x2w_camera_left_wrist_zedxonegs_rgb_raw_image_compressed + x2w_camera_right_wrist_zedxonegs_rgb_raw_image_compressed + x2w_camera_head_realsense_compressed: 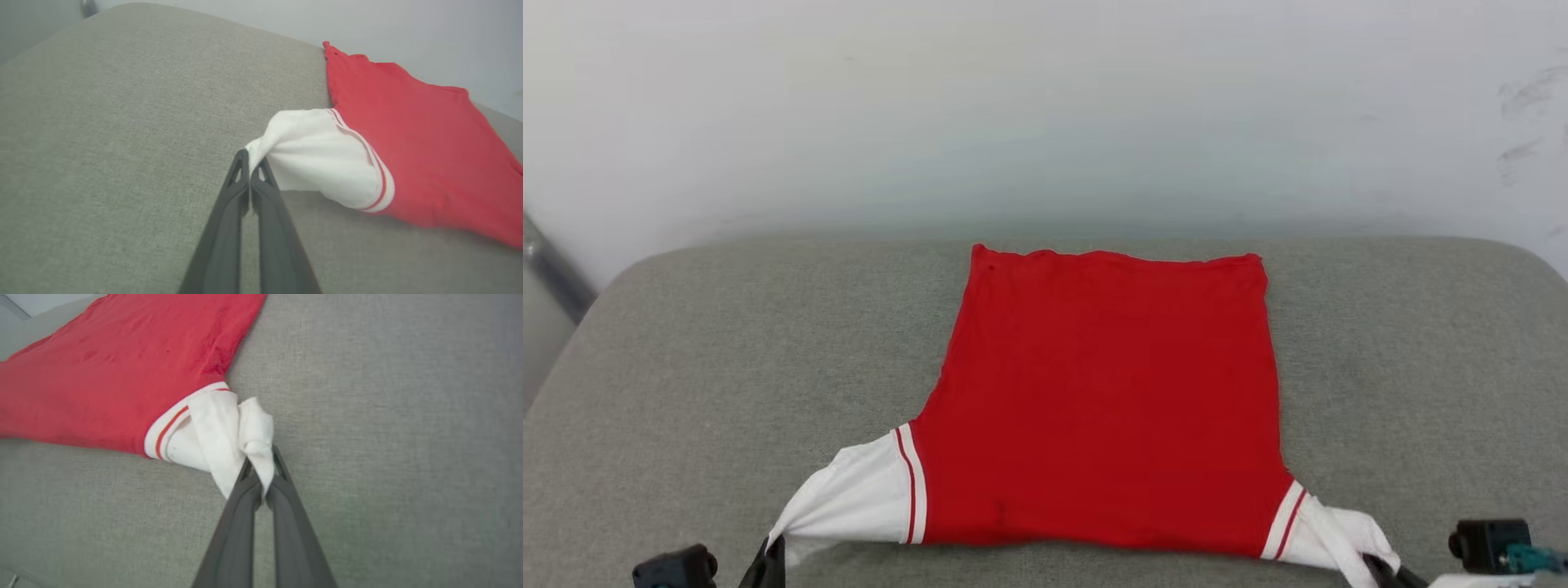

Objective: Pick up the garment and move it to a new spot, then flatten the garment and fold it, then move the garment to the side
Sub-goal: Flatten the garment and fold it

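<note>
Pinching the garment (1103, 392) at each sleeve, left end effector (253, 158) and right end effector (262, 459) are clenched.

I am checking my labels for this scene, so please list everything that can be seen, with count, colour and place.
garment: one, red with white sleeves, spread on the middle of the padded surface
padded surface: one, grey, beneath the garment
wall: one, whitish, behind the padded surface
pole: one, grey, far left of the head view
left gripper: one, dark, shut on the garment's left white sleeve
right gripper: one, dark, shut on the right white sleeve
</note>
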Controlling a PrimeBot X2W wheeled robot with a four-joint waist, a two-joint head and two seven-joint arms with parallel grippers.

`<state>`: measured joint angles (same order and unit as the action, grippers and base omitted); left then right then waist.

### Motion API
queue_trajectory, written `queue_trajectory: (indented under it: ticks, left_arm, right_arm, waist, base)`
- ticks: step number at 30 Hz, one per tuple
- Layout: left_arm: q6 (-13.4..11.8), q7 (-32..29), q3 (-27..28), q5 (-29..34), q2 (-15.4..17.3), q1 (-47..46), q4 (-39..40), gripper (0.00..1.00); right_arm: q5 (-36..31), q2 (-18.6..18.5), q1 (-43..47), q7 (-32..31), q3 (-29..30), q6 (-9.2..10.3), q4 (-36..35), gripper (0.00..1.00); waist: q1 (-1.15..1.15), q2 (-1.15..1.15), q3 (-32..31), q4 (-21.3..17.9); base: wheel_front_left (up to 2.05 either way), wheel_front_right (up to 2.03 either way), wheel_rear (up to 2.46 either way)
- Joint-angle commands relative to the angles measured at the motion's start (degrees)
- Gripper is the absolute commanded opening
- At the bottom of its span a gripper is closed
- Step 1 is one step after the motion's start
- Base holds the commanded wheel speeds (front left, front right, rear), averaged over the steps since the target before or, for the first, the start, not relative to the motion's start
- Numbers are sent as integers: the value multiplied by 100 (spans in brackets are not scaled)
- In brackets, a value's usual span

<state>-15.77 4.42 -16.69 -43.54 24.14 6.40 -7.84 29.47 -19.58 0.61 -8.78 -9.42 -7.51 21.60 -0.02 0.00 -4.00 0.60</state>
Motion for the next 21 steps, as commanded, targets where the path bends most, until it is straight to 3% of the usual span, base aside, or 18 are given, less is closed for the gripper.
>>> queue_trajectory:
  ticks: [1,9,10,11,12,18,21]
  left_arm:
    - [-257,-175,-15,63,116,373,489,0]
    - [-757,-450,-78,247,298,915,1528,0]
    - [-795,-473,-109,282,305,910,1617,0]
    - [-809,-469,-137,311,290,874,1701,0]
    - [-846,-469,-159,337,272,822,1777,0]
    - [-883,-465,-270,481,207,564,2082,0]
    - [-803,-390,-340,567,134,284,2211,0]
  right_arm:
    - [-234,201,516,-195,341,6,-371,0]
    - [-708,840,1512,-888,1033,4,-1412,0]
    - [-728,894,1524,-938,1077,4,-1551,14]
    - [-744,946,1521,-1019,1125,4,-1639,49]
    - [-790,954,1461,-1050,1142,4,-1744,100]
    - [-824,986,518,-960,1458,4,-1954,100]
    - [-806,1027,-229,-907,1738,4,-1733,100]
  waist:
    - [2,0,-6,88]
    - [2,0,113,225]
    - [2,0,142,233]
    - [2,0,170,239]
    - [2,0,202,245]
    - [2,0,522,283]
    - [2,0,842,419]
  base:
    - [0,0,0]
    - [0,0,0]
    - [0,0,0]
    - [0,0,0]
    - [0,0,0]
    - [0,0,0]
    - [0,0,0]
